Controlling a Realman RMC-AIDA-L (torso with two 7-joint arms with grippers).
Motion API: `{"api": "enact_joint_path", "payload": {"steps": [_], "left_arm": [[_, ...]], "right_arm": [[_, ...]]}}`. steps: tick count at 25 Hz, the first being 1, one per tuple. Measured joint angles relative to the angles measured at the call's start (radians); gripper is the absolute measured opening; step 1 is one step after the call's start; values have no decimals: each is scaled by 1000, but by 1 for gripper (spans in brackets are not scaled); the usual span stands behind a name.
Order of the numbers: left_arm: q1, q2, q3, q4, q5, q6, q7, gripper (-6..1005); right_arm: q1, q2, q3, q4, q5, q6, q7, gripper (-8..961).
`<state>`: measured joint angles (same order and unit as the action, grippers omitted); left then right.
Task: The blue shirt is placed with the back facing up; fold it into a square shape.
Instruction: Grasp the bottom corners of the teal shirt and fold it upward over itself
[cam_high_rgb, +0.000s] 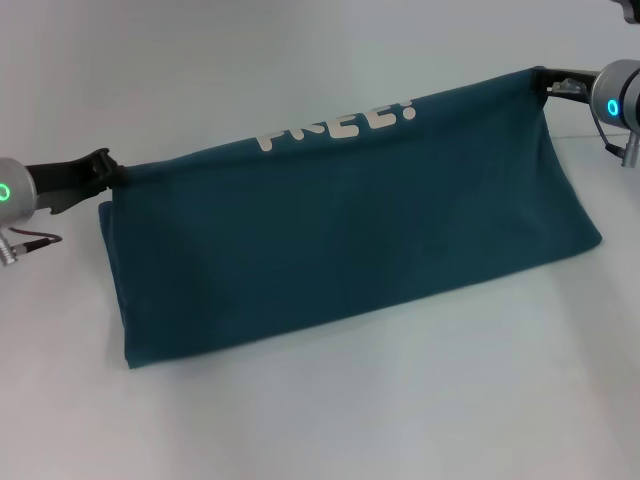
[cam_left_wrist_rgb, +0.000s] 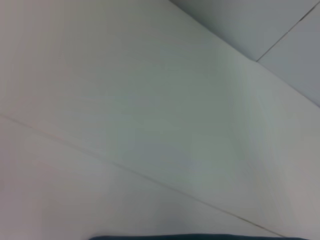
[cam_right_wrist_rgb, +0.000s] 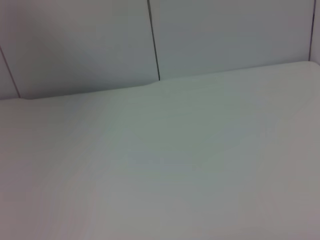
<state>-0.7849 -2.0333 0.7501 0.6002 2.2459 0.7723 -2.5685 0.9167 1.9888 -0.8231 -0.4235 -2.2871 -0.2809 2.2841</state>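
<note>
The blue shirt (cam_high_rgb: 350, 230) hangs stretched between both grippers, its lower part resting on the white table (cam_high_rgb: 400, 400). White lettering shows along its raised top edge. My left gripper (cam_high_rgb: 112, 172) is shut on the shirt's left corner, and my right gripper (cam_high_rgb: 543, 80) is shut on the right corner, held higher and farther back. In the left wrist view only a thin strip of the blue shirt (cam_left_wrist_rgb: 200, 237) shows at the picture's edge. The right wrist view shows only the table (cam_right_wrist_rgb: 175, 165) and wall.
The white table surface spreads on all sides of the shirt. A grey panelled wall (cam_right_wrist_rgb: 225, 35) stands behind the table's far edge.
</note>
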Motion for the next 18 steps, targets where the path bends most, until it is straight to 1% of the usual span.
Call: {"api": "enact_joint_path", "payload": {"steps": [7,13,16,18], "left_arm": [[-16,-2,0,-4,7,-1,1,13],[-20,0,0,-10,7,-6,3,12],[-25,9,-2,-28,6,0,3,12],[-20,9,-7,-25,4,-5,-2,12]], "right_arm": [[0,-2,-5,3,0,3,0,43],[0,-4,-5,3,0,1,1,97],[1,-12,-5,4,0,-16,5,125],[-1,-18,-3,4,0,-22,6,143]]}}
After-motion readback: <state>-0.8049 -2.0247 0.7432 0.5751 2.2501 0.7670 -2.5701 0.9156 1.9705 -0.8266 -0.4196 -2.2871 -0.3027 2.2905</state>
